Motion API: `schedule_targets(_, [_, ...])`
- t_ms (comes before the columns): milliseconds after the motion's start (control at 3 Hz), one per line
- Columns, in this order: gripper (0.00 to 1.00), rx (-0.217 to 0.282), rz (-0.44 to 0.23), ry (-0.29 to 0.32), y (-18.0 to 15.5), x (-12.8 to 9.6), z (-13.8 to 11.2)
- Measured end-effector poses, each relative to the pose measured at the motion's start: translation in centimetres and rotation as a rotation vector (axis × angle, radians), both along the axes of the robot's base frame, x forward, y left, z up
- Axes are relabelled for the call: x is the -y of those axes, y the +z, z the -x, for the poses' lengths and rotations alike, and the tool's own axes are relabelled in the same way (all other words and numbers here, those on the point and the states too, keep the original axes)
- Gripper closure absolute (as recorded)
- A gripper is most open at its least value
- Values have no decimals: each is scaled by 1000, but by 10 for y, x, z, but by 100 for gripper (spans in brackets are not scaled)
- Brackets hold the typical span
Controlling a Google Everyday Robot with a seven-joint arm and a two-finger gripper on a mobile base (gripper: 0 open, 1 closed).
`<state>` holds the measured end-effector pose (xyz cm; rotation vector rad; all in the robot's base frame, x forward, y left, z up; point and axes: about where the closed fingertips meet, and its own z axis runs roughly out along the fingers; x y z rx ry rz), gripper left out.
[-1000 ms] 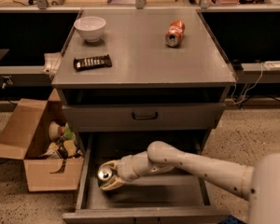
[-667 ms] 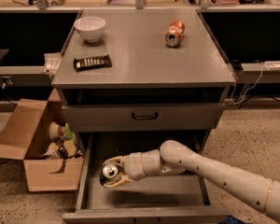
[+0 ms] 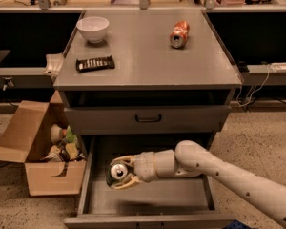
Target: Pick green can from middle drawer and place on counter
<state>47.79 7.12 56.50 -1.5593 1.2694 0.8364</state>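
The green can [image 3: 116,171] is held in my gripper [image 3: 121,172], silver top facing the camera, lifted a little above the floor of the open middle drawer [image 3: 152,197]. The gripper's pale fingers [image 3: 125,183] close around the can from above and below. My white arm reaches in from the lower right across the drawer. The counter [image 3: 143,56] is the grey cabinet top above, well up from the gripper.
On the counter lie a white bowl [image 3: 93,28], a dark snack bar [image 3: 95,63] and an orange-red can [image 3: 179,34] on its side. A closed drawer front with a dark handle [image 3: 148,119] sits above. An open cardboard box [image 3: 35,149] of items stands on the floor at left.
The gripper has risen slightly with the green can in it and shifted a little to the right over the drawer; the arm has lifted with it.
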Motion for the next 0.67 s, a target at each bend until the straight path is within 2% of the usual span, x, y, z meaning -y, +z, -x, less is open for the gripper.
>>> schedule_targets(333, [100, 11, -16, -19, 15, 2, -6])
schedule_targets(667, [100, 39, -71, -43, 68, 12, -19])
